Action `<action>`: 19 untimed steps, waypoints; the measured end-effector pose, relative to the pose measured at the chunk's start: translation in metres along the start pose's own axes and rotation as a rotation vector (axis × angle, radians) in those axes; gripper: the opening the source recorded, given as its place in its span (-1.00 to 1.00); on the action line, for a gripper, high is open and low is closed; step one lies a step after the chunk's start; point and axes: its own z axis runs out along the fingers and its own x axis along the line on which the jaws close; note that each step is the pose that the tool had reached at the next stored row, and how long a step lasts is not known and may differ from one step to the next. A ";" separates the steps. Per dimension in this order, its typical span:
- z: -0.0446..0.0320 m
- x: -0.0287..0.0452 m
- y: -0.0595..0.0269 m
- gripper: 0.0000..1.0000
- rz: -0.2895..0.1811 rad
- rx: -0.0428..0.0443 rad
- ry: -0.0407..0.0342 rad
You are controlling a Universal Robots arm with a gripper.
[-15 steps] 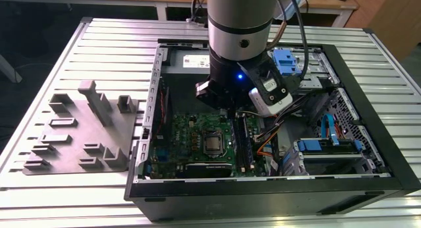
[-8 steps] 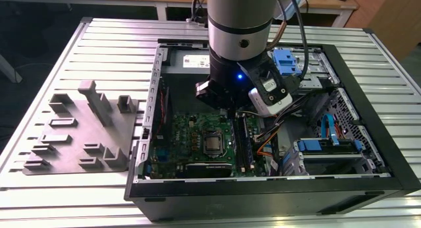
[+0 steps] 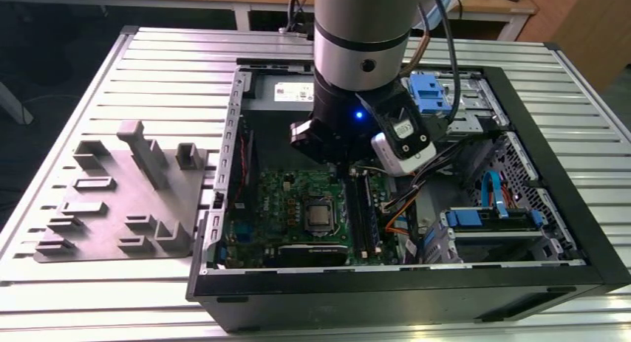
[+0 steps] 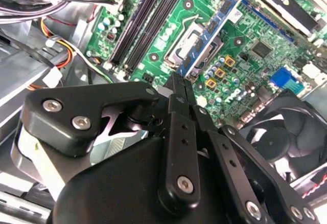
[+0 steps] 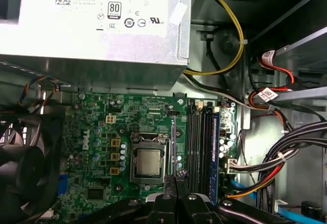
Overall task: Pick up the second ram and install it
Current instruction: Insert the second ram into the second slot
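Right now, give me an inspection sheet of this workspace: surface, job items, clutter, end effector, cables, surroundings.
Surface: slatted metal table carrying an open PC case.
Job's things: ram, blue-labelled, held over the motherboard by the CPU socket; another stick sits in the slots.
Clutter: grey fixture with upright blocks, beside the case on the exterior view's left.
Grippers: end effector shut on the ram, inside the case.
Cables: yellow loop by the power supply; black and red bundles beside the slots.
Surroundings: wooden desk behind the table.
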 end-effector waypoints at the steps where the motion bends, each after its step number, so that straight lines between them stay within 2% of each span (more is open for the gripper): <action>1: 0.0000 -0.0001 0.0000 -0.84 0.000 0.0000 0.0004; 6: 0.0002 -0.0018 0.0000 -0.84 0.000 -0.0002 0.0026; 15: 0.0010 -0.0145 -0.0006 -0.84 0.001 -0.0007 0.0197; 19: 0.0016 -0.0148 -0.0005 -0.84 0.002 -0.0007 0.0200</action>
